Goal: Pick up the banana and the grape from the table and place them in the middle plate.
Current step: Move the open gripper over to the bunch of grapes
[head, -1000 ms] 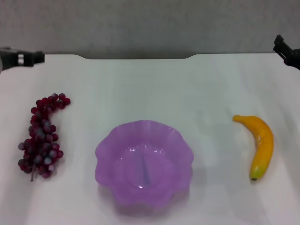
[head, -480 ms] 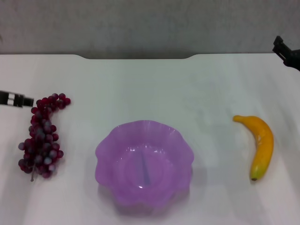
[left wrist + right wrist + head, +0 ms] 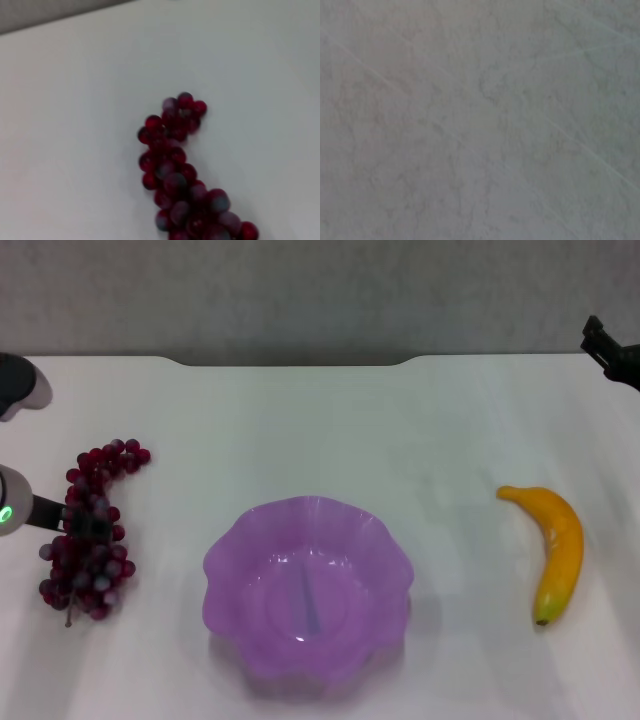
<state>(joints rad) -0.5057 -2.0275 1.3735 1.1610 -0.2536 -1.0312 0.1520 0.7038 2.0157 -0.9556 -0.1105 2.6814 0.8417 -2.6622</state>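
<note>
The grape (image 3: 88,530) is a long dark red-purple bunch lying on the left of the white table (image 3: 320,430); the left wrist view shows the grape (image 3: 180,170) from above. My left gripper (image 3: 82,523) reaches in from the left edge and hangs over the middle of the bunch. The banana (image 3: 556,548) lies curved on the right side, alone. Between them sits the lilac middle plate (image 3: 225,560), with nothing in it. My right gripper (image 3: 608,348) is parked at the far right edge, well away from the banana.
The table's far edge has a notch (image 3: 295,362) in front of a grey wall. A rounded grey part of the left arm (image 3: 20,385) shows at the far left. The right wrist view holds only a grey mottled surface.
My left arm has come down from the far left corner toward me and now sits over the bunch of grapes. The right arm, banana and plate have not moved.
</note>
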